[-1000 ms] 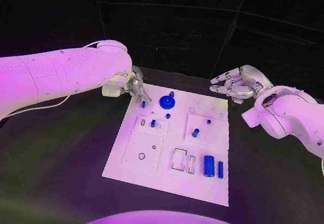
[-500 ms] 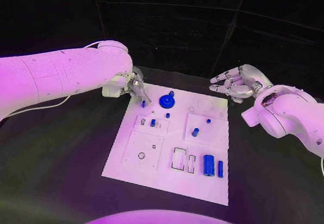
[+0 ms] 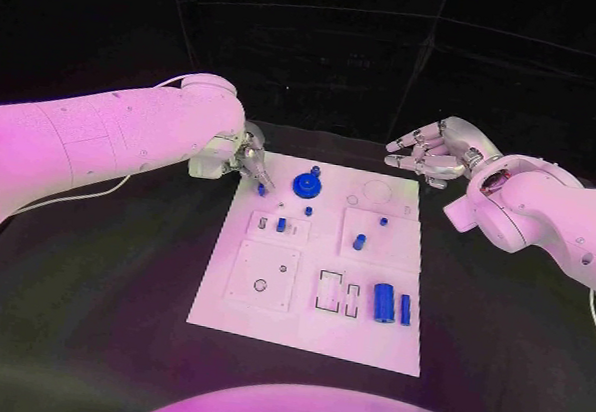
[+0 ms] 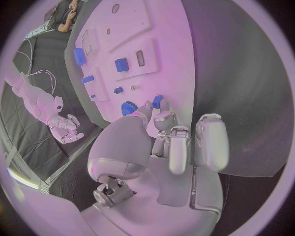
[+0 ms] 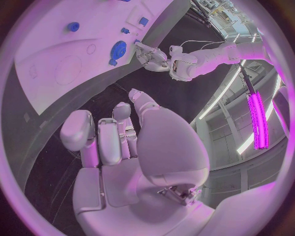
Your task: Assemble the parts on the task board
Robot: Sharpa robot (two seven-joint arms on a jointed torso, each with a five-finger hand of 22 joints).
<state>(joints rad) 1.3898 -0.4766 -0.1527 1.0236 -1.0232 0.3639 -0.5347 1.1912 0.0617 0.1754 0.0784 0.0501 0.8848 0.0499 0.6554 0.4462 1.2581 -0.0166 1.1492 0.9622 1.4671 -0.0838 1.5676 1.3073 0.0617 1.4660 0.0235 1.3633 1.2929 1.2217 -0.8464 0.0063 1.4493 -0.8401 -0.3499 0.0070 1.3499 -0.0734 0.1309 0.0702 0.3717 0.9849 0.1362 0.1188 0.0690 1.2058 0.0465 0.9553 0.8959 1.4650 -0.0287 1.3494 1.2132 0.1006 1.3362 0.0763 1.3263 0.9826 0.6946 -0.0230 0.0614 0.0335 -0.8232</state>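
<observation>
A: Item one, the task board. We log it as a white plate lying flat in the middle of the black table, its long side running away from the robot.

B: Agreed. Item two, the parts. We count a round blue knob at the far end of the board, two small blue pegs just nearer, two blue pegs in the square block to the right, and a blue cylinder with a slim blue bar beside it near the right edge.

A: Item three, the left hand. We place it at the board's far left corner, fingertips just above the plate. In the left wrist view a small blue part sits pinched between its fingers, just beside the knob.

B: So we enter it as clamped on that small part, the part touching or nearly touching the board; we cannot tell which.

A: Item four, the right hand. We find it raised off the table beyond the board's far right corner, well apart from every part.

B: Its fingers lie loosely curved and separate in the right wrist view, nothing between them. We enter it as apart and unladen.
</observation>
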